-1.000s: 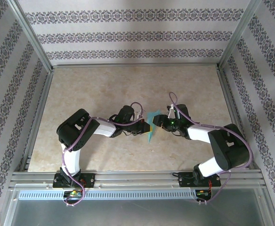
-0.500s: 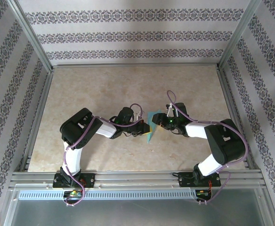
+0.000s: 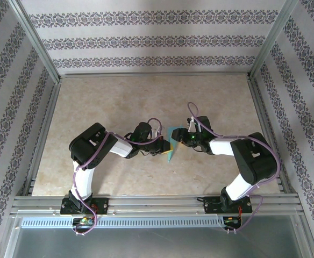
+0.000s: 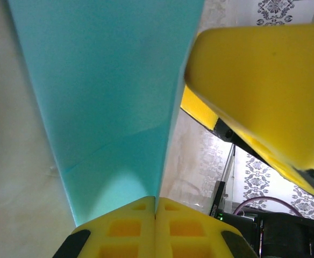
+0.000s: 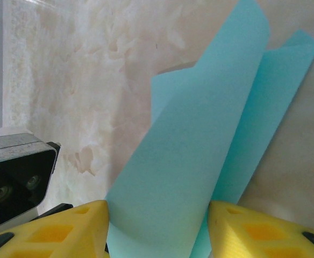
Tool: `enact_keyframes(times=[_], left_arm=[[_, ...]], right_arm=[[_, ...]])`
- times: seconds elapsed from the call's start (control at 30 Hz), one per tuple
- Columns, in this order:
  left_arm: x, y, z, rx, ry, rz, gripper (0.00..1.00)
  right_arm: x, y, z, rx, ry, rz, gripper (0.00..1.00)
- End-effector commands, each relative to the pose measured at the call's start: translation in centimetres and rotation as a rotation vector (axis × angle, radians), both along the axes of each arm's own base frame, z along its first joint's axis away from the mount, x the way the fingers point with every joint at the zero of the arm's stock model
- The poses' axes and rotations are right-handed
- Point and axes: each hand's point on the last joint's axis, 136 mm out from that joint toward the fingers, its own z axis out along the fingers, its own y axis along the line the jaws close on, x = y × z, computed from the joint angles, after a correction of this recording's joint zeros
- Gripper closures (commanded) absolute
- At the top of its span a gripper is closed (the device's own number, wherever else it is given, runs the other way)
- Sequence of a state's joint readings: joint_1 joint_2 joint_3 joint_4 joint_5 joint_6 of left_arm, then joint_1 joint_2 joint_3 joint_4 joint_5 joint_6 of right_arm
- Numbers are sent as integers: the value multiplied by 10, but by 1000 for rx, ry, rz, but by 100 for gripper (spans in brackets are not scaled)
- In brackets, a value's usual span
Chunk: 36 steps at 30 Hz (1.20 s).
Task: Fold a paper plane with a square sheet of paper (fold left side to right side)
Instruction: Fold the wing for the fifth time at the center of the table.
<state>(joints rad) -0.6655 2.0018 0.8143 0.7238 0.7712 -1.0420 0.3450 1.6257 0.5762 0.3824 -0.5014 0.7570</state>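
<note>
Cyan paper plane (image 4: 108,97) x1 in left end effector (image 4: 156,207).

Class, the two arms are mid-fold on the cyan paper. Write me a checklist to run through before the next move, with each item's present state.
1. Left gripper shut on the cyan paper: ok, pinched between its pads.
2. The paper's raised flap sits between the right gripper's fingers: ok.
3. Right gripper closed on that flap: not ok, jaws apart.
4. Paper edges lined up for the crease: cannot tell.
5. Grippers clear of each other: cannot tell, they are very close.
</note>
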Motion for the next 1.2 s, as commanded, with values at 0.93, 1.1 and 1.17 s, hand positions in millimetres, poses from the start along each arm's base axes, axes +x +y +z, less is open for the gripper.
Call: enact_keyframes(times=[0.93,1.1,1.17], left_arm=[[22,25,18,17,-52,62,65],[27,23,10,35,-41,61,65],[29,21,10,34,-38,58,65]], right_arm=[[-8,0,-34,-133,89,34,51],[-9,0,-35,-135,92,34,51],[-9,0,-34,-135,90,34,51]])
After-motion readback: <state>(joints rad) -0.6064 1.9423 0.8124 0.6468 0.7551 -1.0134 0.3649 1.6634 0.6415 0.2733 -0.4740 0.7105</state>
